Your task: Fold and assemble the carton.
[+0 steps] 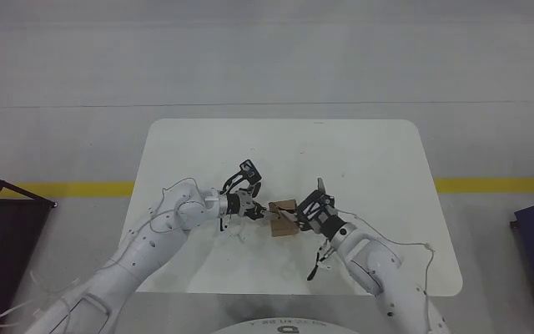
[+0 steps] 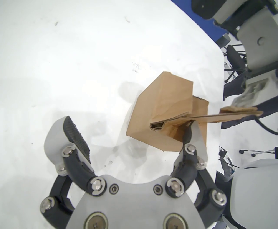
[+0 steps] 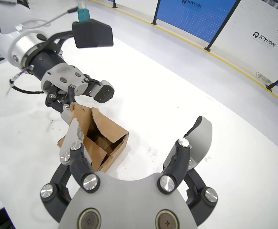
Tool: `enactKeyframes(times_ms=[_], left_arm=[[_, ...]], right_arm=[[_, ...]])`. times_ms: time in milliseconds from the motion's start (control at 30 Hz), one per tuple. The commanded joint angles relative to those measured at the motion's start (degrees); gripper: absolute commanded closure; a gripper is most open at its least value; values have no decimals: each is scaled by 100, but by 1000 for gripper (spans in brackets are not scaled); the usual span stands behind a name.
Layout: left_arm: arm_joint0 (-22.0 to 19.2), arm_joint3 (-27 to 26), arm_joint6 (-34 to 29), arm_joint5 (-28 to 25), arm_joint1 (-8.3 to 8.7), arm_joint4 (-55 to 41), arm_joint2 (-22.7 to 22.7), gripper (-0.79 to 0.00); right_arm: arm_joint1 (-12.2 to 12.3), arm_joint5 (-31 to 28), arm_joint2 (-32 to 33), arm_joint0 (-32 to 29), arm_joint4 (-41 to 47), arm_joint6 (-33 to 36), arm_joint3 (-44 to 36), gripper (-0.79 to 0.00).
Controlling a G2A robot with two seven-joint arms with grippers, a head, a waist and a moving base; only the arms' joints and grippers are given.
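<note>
Top: you see the carton on the counter, between left gripper and right gripper | Left wrist: jaws spread, one finger touching a flap | Right wrist: jaws spread, one finger at the carton's side; folded flaps lie inside its open mouth.

White table, grey floor, yellow floor line, blue partition panels

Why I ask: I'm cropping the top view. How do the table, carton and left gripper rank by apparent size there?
1. table, by far the largest.
2. carton and left gripper: these look nearly alike, and the gripper blends into its wrist, so I won't rank them.
</note>
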Motion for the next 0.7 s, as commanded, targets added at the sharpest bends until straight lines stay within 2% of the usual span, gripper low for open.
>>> enactKeyframes(times_ms=[0, 133, 400, 667], left_arm=[[-4, 7, 7, 6, -2, -1, -2, -785], [-6, 17, 29, 7, -1, -9, -27, -785], [-14, 12, -9, 9, -2, -14, -41, -785], [-30, 28, -24, 11, -12, -37, -34, -785]], right_arm=[[-16, 102, -40, 64, 43, -7, -2, -785], [-33, 319, 25, 16, 301, -157, -75, -785], [21, -87, 110, -144, 59, -151, -363, -785], [-26, 355, 59, 87, 74, 122, -9, -785]])
